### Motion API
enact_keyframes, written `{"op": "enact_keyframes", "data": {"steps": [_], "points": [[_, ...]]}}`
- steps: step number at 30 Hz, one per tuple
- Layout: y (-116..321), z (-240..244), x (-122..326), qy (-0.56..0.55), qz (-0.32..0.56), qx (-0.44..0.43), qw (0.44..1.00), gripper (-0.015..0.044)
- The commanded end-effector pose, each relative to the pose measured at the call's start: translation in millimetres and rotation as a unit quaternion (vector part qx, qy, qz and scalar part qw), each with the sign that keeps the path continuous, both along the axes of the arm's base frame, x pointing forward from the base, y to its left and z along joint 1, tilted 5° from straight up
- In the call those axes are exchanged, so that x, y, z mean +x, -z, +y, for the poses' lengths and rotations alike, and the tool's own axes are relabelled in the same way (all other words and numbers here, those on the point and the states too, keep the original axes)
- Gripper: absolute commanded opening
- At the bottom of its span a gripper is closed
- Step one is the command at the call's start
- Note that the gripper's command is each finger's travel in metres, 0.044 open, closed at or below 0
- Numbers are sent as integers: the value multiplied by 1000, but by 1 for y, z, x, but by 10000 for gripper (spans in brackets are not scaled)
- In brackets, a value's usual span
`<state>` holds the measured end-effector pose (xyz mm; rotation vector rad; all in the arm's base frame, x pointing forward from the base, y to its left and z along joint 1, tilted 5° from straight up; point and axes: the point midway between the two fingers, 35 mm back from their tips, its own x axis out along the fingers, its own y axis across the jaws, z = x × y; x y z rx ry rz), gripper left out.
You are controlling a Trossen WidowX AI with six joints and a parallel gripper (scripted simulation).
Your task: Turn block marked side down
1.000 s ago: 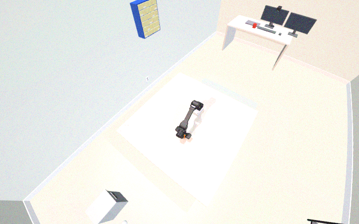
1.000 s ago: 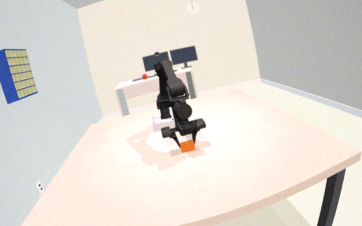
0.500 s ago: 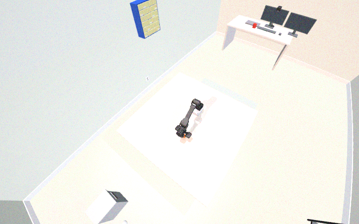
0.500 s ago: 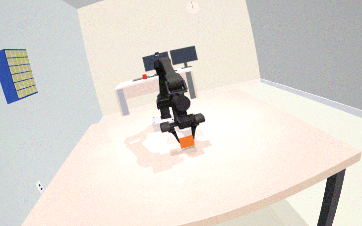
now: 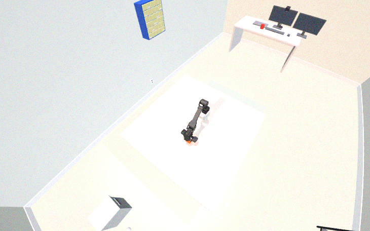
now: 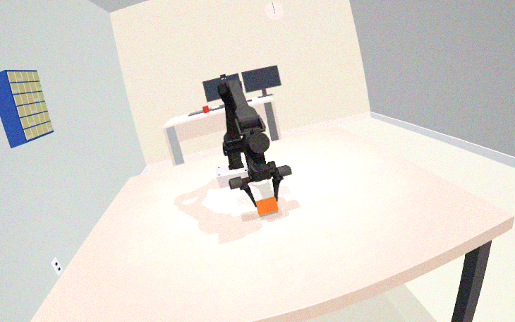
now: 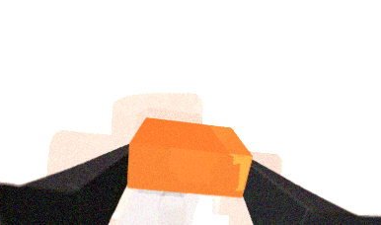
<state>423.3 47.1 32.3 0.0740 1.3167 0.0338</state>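
Note:
The orange block (image 5: 188,141) (image 6: 267,207) (image 7: 181,165) is between the two black fingers of my gripper (image 6: 267,203) (image 7: 190,169), which is shut on it. In the wrist view one finger presses each end of the block. In the exterior view a plain orange face shows, with a thin grey-blue strip along its lower edge. The block is at or just above the table (image 5: 223,160) (image 6: 211,279); a gap under it cannot be told surely. No marking can be made out on the faces in view; the underside is hidden.
The arm's white base (image 6: 227,172) stands behind the gripper on the table. The table's front edge (image 6: 371,286) is well in front of the block. A desk (image 5: 249,24) (image 6: 188,119) with two monitors stands beyond the table.

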Motion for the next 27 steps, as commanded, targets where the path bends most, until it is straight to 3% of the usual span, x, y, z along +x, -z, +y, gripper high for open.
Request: {"op": "enact_keyframes", "data": {"steps": [1,27], "points": [[0,-1,0,4,-26,-3,1000,0],[2,-1,-11,18,-173,-2,985,0]]}}
